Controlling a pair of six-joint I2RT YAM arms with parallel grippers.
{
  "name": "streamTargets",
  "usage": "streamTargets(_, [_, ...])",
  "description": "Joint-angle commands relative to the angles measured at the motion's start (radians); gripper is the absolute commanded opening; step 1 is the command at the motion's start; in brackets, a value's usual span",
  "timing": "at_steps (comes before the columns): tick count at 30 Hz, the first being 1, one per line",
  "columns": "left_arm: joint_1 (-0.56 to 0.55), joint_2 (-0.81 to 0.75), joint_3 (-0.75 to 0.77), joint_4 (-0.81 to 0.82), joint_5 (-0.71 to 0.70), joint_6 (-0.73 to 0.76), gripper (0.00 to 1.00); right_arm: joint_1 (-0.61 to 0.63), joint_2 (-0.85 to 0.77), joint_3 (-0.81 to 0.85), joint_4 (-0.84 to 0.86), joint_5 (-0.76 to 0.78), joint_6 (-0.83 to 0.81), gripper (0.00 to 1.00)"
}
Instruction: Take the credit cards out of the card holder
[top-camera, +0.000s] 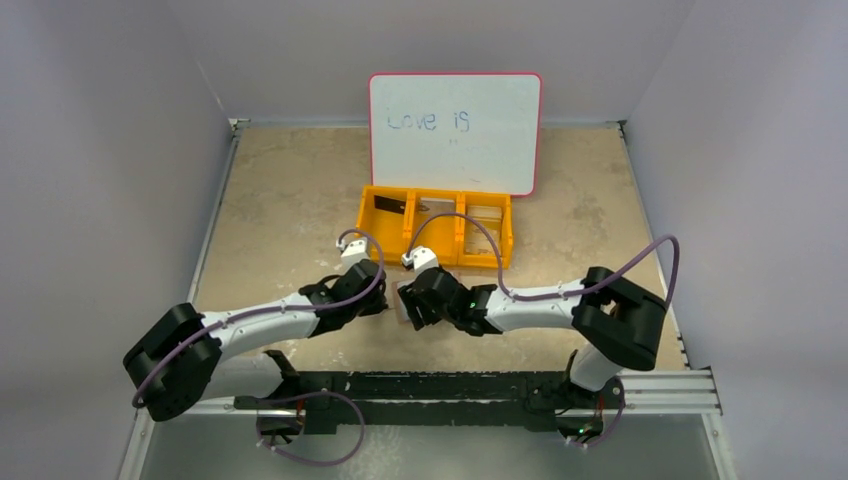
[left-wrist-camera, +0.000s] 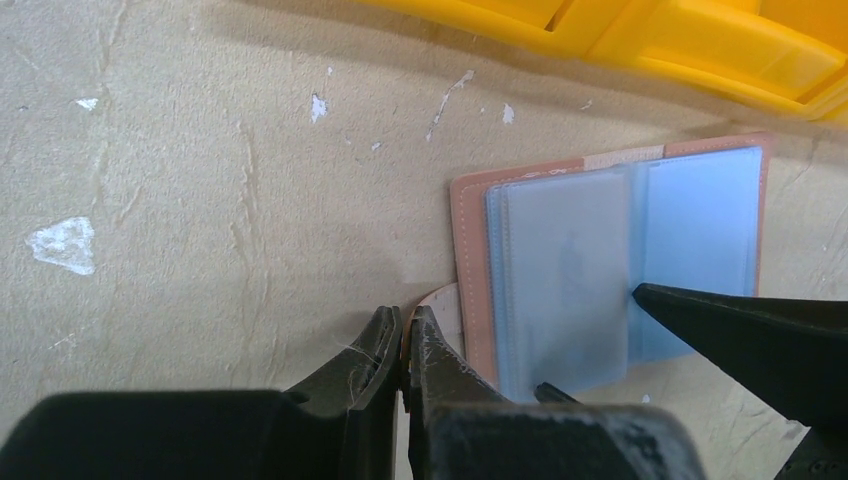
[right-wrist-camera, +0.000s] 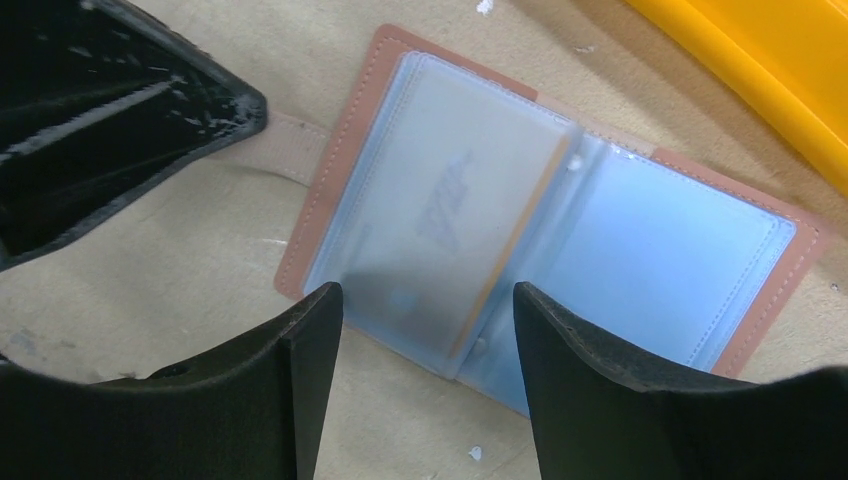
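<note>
The card holder is lying open on the tabletop, just at 6 o'clock of the orange tray. The left tool is gripping the holder by its pale strap, jaws pressed together. The right tool is hovering spread apart over the holder's 6 o'clock edge. A black card is resting in the tray, while a greyish card seems to be sitting in a pocket, so the job looks partly done.

Matt, glossy and rough finishes side by side

The card holder has a matt brown leather-like cover with stitched edges, and its pockets are shiny, clear pale-blue plastic. The worktop is rough, mottled beige, chipped white in spots. The tray is smooth glossy orange plastic. The fingers are matt black plastic.
</note>
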Motion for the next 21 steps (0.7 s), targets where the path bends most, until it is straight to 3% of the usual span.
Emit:
streamTargets(1, [-0.003, -0.006, -0.006, 0.023, -0.022, -0.012, 0.0, 0.009, 0.025, 0.023, 0.008, 0.066, 0.018, 0.66])
streamTargets(7, [-0.004, 0.003, 0.002, 0.026, -0.019, -0.018, 0.0, 0.016, 0.022, 0.008, 0.016, 0.1, 0.034, 0.67])
streamTargets(13, [-0.004, -0.029, 0.014, -0.032, -0.065, -0.008, 0.0, 0.016, 0.054, 0.031, -0.016, 0.123, 0.057, 0.56])
streamTargets(21, [-0.004, -0.051, 0.018, -0.05, -0.083, -0.006, 0.0, 0.016, -0.035, -0.014, -0.018, 0.139, 0.13, 0.49])
